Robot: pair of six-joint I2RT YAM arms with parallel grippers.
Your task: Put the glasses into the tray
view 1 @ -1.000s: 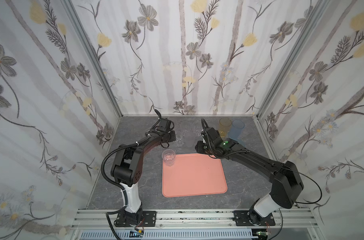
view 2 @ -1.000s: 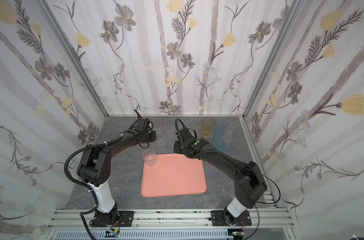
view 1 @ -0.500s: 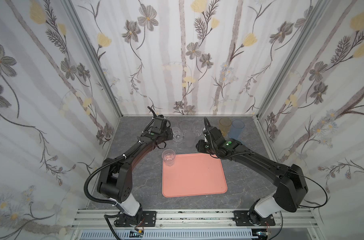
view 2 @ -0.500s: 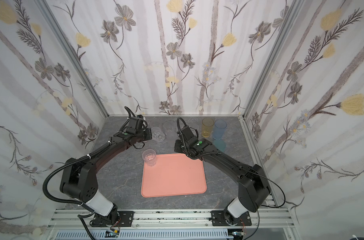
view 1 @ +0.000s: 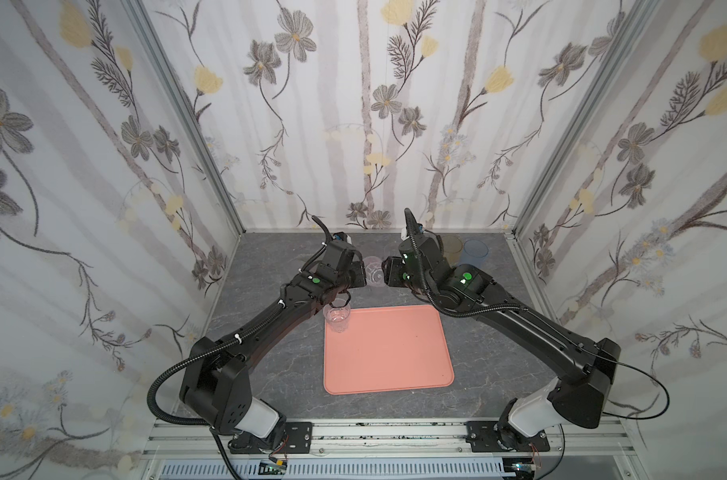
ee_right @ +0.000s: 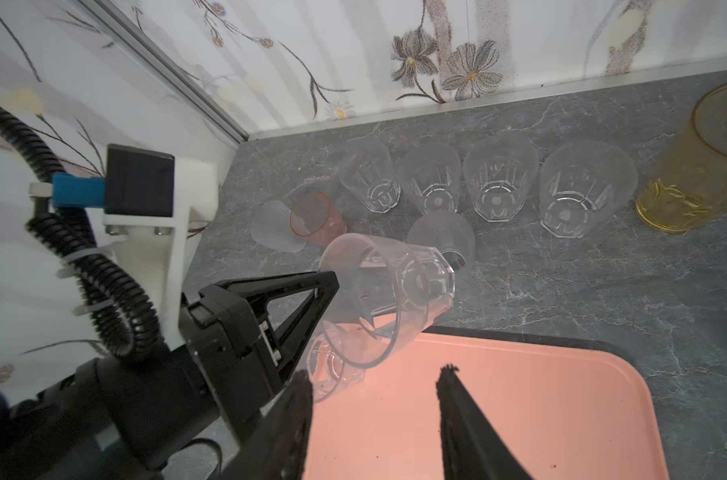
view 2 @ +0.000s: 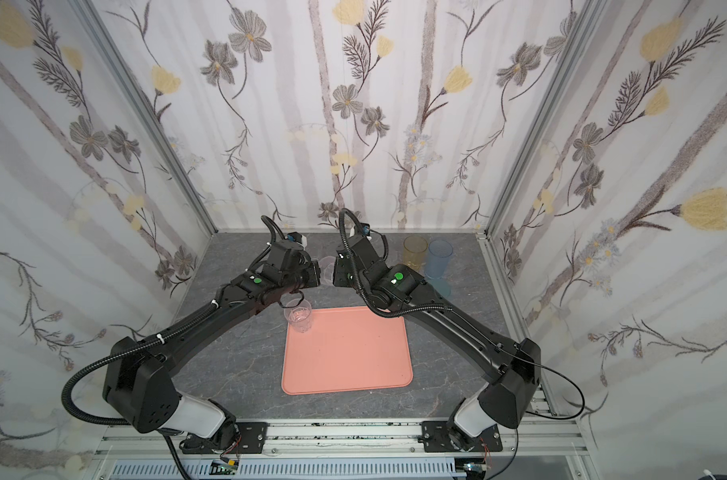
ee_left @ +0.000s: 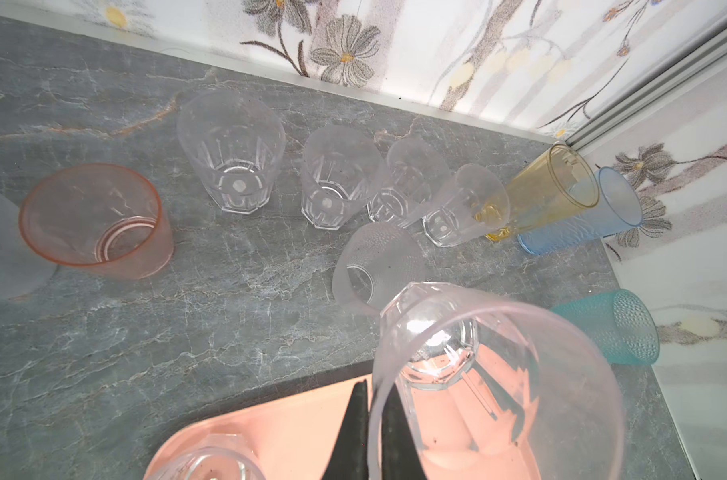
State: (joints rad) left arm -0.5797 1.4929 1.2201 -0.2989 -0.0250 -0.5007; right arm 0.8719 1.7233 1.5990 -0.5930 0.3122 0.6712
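My left gripper is shut on the rim of a clear faceted glass, one finger inside and one outside. The glass hangs tilted over the far edge of the salmon tray and shows between the two wrists in both top views. Another clear glass stands upright in the tray's far left corner. Over the tray, my right gripper is open with nothing between its fingers, close beside the held glass.
Along the back wall stand several clear tumblers, a short pink one, a frosted one, and at the right an amber one, a blue one and a teal one. The two wrists nearly meet.
My left gripper has carried the clear glass rightward toward the tray's far edge. The right gripper's jaws have spread wider.
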